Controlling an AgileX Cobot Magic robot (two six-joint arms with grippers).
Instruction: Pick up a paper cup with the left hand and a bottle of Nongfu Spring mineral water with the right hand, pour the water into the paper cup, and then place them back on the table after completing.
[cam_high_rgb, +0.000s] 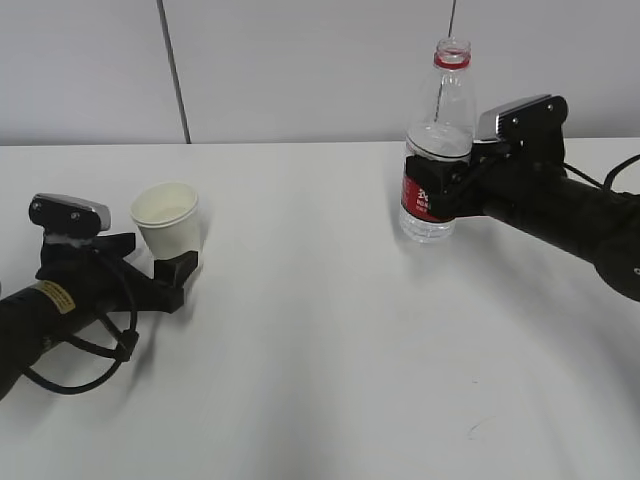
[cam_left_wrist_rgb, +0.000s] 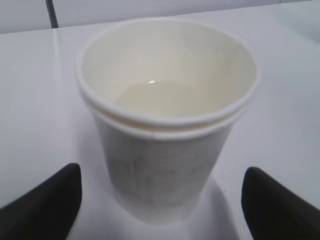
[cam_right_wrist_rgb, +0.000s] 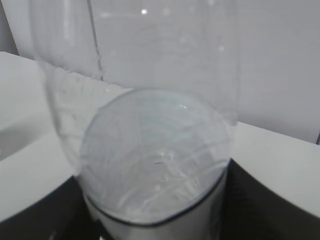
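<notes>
The left hand's (cam_high_rgb: 185, 268) jaws stood open on either side of the paper cup (cam_high_rgb: 168, 218), not touching it. The right hand's (cam_high_rgb: 447, 185) jaws gripped the bottle (cam_high_rgb: 437, 150), upright with its base on or just above the table (cam_high_rgb: 320, 350). I judged the pour done and the put-down in hand; next, the right jaws must open. Only the left wrist view showed water (cam_left_wrist_rgb: 165, 97) in the cup.
</notes>
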